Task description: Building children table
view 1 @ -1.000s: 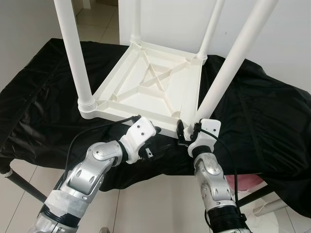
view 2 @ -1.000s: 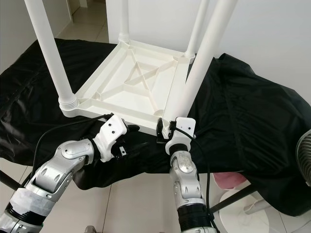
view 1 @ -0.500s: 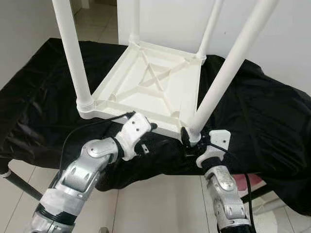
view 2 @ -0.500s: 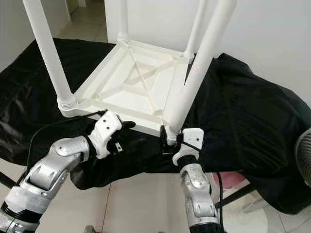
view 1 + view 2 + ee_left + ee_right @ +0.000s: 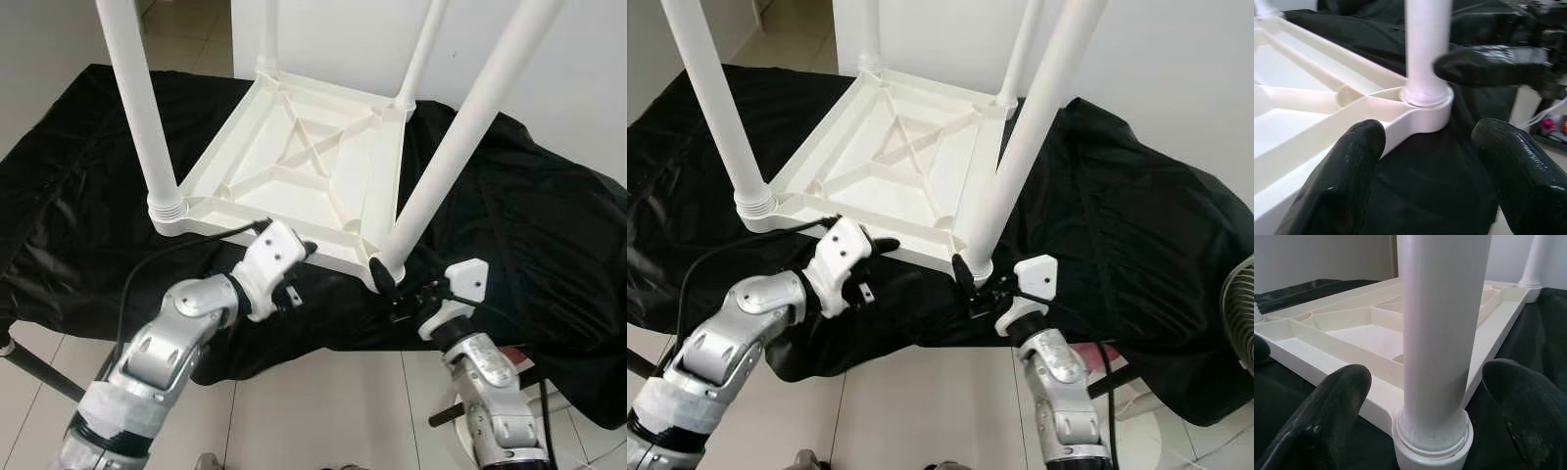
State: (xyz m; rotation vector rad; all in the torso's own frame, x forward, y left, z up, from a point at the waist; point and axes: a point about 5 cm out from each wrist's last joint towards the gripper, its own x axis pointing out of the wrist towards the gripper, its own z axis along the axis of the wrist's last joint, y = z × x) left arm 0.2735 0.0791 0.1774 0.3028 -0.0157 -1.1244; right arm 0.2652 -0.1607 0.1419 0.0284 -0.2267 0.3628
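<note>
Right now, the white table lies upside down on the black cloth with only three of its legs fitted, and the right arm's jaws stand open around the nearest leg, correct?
Not quite: four legs are fitted, not three. The left eye view shows one at each corner of the upside-down table on the black cloth. The rest holds: the right gripper has its jaws open around the nearest leg.

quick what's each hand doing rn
Left hand: open, empty, at the table's near edge.
Right hand: open around the near leg, not gripping.
</note>
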